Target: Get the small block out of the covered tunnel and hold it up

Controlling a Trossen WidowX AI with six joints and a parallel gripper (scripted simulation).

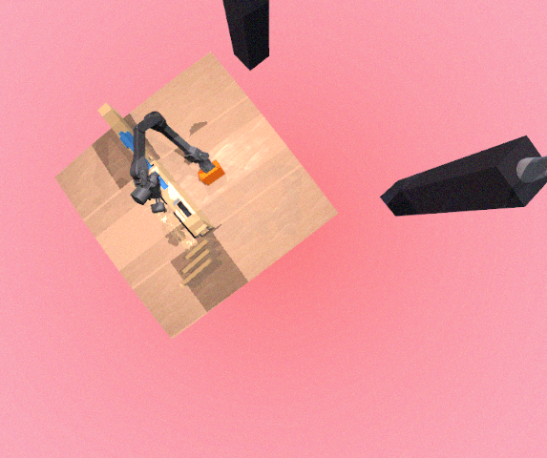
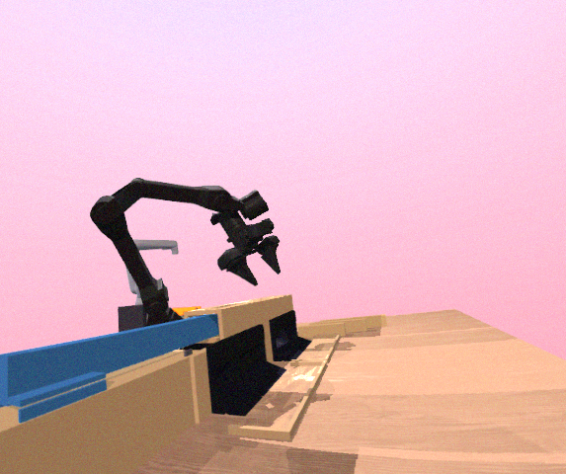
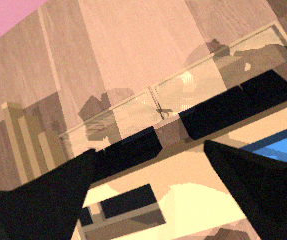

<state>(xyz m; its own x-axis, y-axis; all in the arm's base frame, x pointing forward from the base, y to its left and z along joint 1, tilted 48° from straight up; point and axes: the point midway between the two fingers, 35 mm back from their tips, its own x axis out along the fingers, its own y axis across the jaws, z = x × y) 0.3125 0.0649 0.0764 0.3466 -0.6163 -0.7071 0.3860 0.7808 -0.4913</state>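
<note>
Pincer [image 1: 158,197] [image 2: 268,278] [image 3: 151,149] spread, nothing between fingers, tilted down above wooden tunnel housing [image 1: 197,222] [image 2: 257,315] [image 3: 175,175], not touching. Small block hidden, can't pick it out inside the housing. Blue handle bar [image 1: 126,139] [image 2: 109,343] [image 3: 283,146] sticks out the near end, exterior view. Clear framed panels [image 2: 318,374] [image 3: 150,92] lie along the right side there. Three loose rods [image 1: 196,261] [image 2: 344,325] [image 3: 33,142] on the surface [image 1: 273,177] [image 2: 476,367] [image 3: 118,45] past the far end. Orange arm base [image 1: 212,177] [image 2: 190,309] left.

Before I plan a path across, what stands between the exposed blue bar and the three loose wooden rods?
The wooden tunnel, with a dark opening in its top. The top view shows this best.
</note>
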